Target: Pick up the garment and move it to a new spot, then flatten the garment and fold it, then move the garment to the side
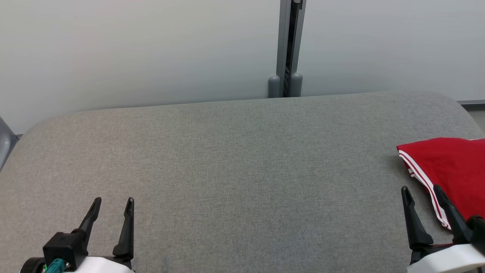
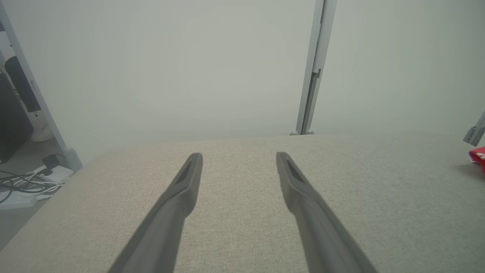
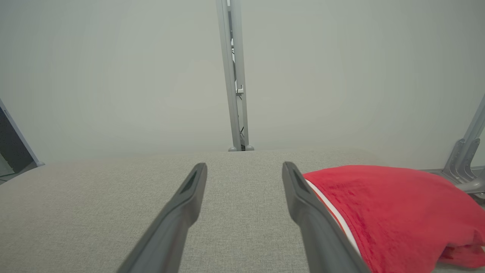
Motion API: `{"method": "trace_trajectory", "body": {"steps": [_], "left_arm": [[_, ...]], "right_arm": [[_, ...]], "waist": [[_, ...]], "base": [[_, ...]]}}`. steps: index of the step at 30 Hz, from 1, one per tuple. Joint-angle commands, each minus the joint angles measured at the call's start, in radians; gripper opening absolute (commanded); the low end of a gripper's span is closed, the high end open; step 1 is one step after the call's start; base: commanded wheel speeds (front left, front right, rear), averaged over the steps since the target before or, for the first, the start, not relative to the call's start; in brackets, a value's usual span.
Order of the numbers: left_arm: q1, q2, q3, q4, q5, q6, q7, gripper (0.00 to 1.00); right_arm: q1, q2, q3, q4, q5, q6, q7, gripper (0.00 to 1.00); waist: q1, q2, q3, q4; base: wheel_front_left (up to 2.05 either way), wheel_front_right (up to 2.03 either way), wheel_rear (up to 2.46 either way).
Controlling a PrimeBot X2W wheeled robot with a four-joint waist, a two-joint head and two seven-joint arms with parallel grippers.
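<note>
The garment (image 1: pixel 451 170), red with white-red striped trim along its near-left edge, lies folded at the right edge of the grey table (image 1: pixel 235 159). My right gripper (image 1: pixel 421 189) stands open at the lower right, its right finger over the garment's striped edge and nothing between the fingers. The right wrist view shows the garment (image 3: pixel 394 212) just right of my open right gripper (image 3: pixel 244 167). Open too, my left gripper (image 1: pixel 113 201) sits low at the left over bare table. A small red bit of the garment (image 2: pixel 478 157) shows far right of my left gripper (image 2: pixel 238 156).
A pale wall with a grey upright post (image 1: pixel 288 49) stands behind the table. Off the table's left end, cables and a power strip (image 2: pixel 26 182) lie on the floor. A grey metal bracket (image 3: pixel 464 159) stands beyond the garment.
</note>
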Motion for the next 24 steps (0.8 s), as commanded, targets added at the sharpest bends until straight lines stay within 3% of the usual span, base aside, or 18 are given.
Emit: {"method": "trace_trajectory", "body": {"steps": [1,9,10,24], "left_arm": [[-0.013,0.005,0.003,0.004,-0.003,-0.001,-0.006,1.0],[-0.021,0.014,0.005,0.014,-0.009,-0.009,-0.018,1.0],[-0.003,0.007,0.0,0.015,-0.004,-0.004,-0.013,0.0],[-0.014,-0.046,0.005,0.066,-0.179,-0.047,-0.023,0.0]], "right_arm": [[-0.008,-0.002,0.0,0.002,0.006,0.0,-0.007,1.0],[-0.004,-0.002,0.001,0.001,0.018,0.0,-0.011,1.0],[0.0,0.001,0.001,0.004,0.014,0.0,-0.003,0.0],[-0.038,0.002,-0.032,0.093,0.215,0.0,0.047,0.0]], "waist": [[0.0,-0.0001,0.001,0.0],[0.0,-0.0001,0.003,-0.001],[0.0,-0.0001,0.003,0.0],[0.0,-0.0001,0.007,-0.002]], "base": [[0.0,0.0,0.0],[0.0,0.0,0.0],[0.0,0.0,0.0],[0.0,0.0,0.0]]}}
